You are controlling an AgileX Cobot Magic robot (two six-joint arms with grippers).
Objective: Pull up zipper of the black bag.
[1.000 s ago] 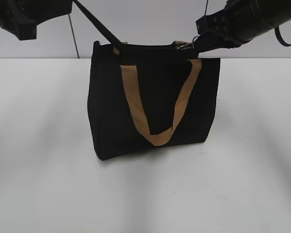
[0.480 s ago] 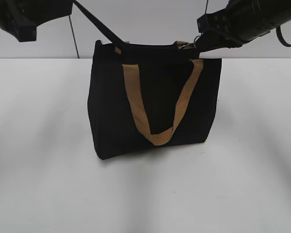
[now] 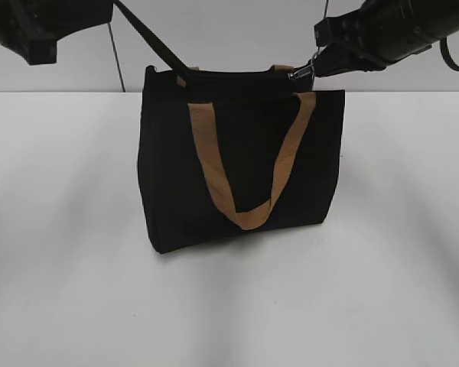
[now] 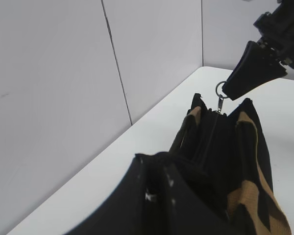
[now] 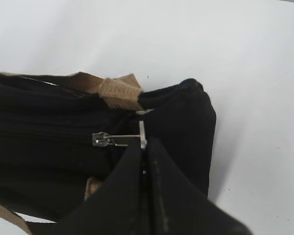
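The black bag [image 3: 245, 153] stands upright on the white table, and a tan handle [image 3: 214, 168] hangs down its front. The zipper [image 3: 237, 73] runs along its top edge. My right gripper [image 3: 320, 65] is shut on the ring of the silver pull tab [image 3: 300, 73] at the bag's right end. In the right wrist view the jaws [image 5: 144, 147] pinch the pull tab [image 5: 122, 139], and the zipper [image 5: 39, 133] looks closed to the slider's left. My left gripper [image 3: 99, 4] is shut on a black strap that runs down to the bag's top left corner, which also shows in the left wrist view [image 4: 154, 169].
The white table [image 3: 398, 267] spreads out on all sides of the bag. A grey wall [image 3: 229, 30] stands close behind it. In the left wrist view the wall [image 4: 63, 73] runs along the table's far edge.
My right gripper has moved a little to the right and up with the pull tab. The bag's top has shifted slightly. The left arm has stayed put.
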